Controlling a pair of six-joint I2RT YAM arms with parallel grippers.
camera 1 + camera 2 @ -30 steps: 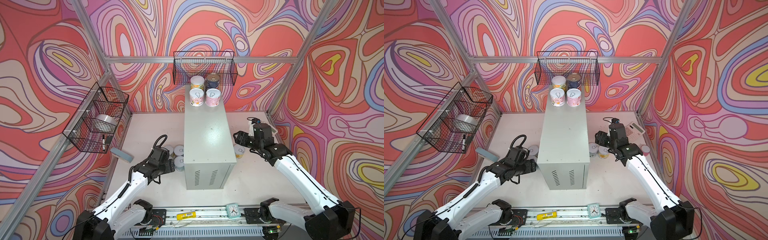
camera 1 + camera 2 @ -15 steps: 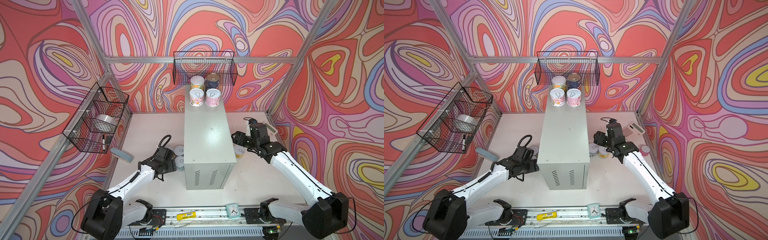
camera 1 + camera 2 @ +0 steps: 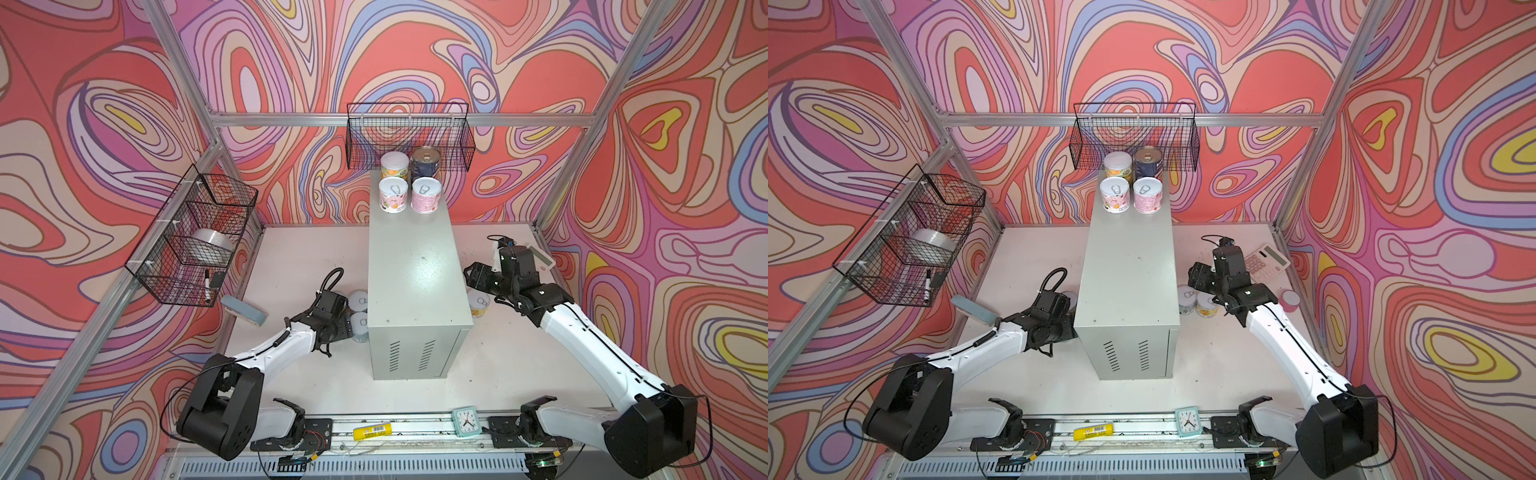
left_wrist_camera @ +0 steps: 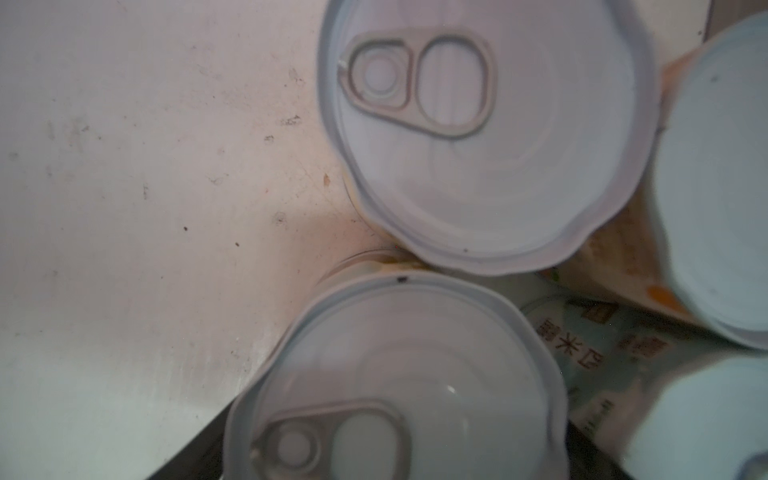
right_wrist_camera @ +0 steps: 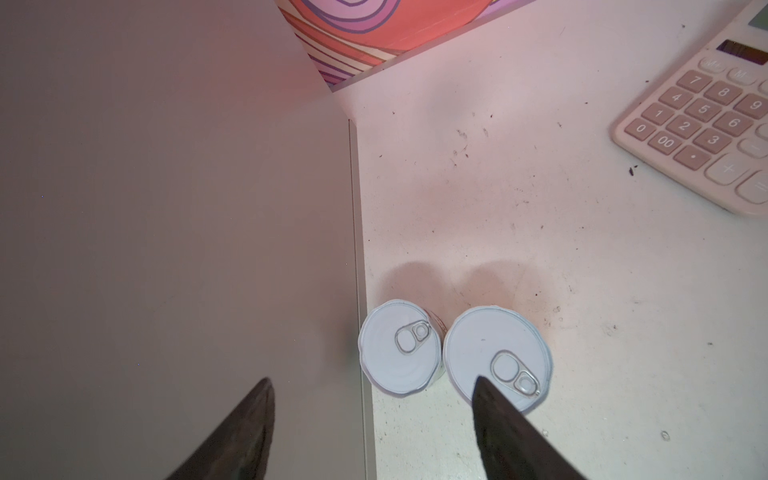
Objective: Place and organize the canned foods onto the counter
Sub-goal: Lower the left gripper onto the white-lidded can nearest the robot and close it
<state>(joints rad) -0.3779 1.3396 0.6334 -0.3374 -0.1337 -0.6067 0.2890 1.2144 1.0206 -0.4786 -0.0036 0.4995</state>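
The counter is a tall grey box in the middle of both top views. On its far end stand a white-lidded can, a dark navy can and two pink cans. My left gripper is low at the counter's left side, against two cans on the table. In the left wrist view a lid fills the jaw area and the fingers are partly hidden. My right gripper hangs open and empty over the counter's right edge, above two cans on the table.
A calculator lies behind my right gripper and a pink roll sits near the right wall. Wire baskets hang on the back wall and left wall. A grey-blue block, a clock and a yellow tube lie nearby.
My left arm has dropped lower and pushed its gripper in against the cans beside the counter. My right gripper has shifted a little toward the counter.
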